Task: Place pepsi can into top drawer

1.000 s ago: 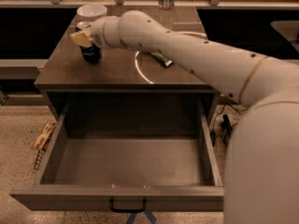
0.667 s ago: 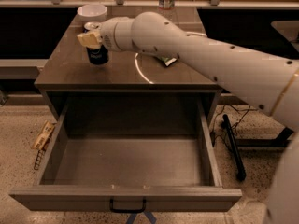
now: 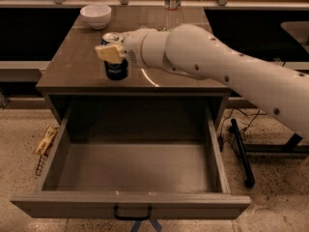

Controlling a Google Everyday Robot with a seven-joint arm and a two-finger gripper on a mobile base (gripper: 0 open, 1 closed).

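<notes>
The pepsi can [image 3: 116,69], dark blue with a silver top, is upright near the front of the wooden counter [image 3: 72,66], left of centre; I cannot tell if it rests on the counter or hangs just above it. My gripper [image 3: 115,48] reaches in from the right on the white arm [image 3: 212,66] and is shut around the can's upper part, with a yellowish finger pad [image 3: 109,52] on its near side. The top drawer [image 3: 135,173] is pulled fully open below the counter. It is empty and has a black handle [image 3: 133,213] on its front panel.
A white bowl [image 3: 95,14] sits at the counter's back left. A clear water bottle [image 3: 172,4] stands at the back centre. A snack packet [image 3: 45,139] lies on the floor left of the drawer. A black bar and cables [image 3: 241,151] lie to its right.
My gripper has carried the pepsi can to the right and toward the counter's front edge, closer to the open drawer. The drawer has not moved.
</notes>
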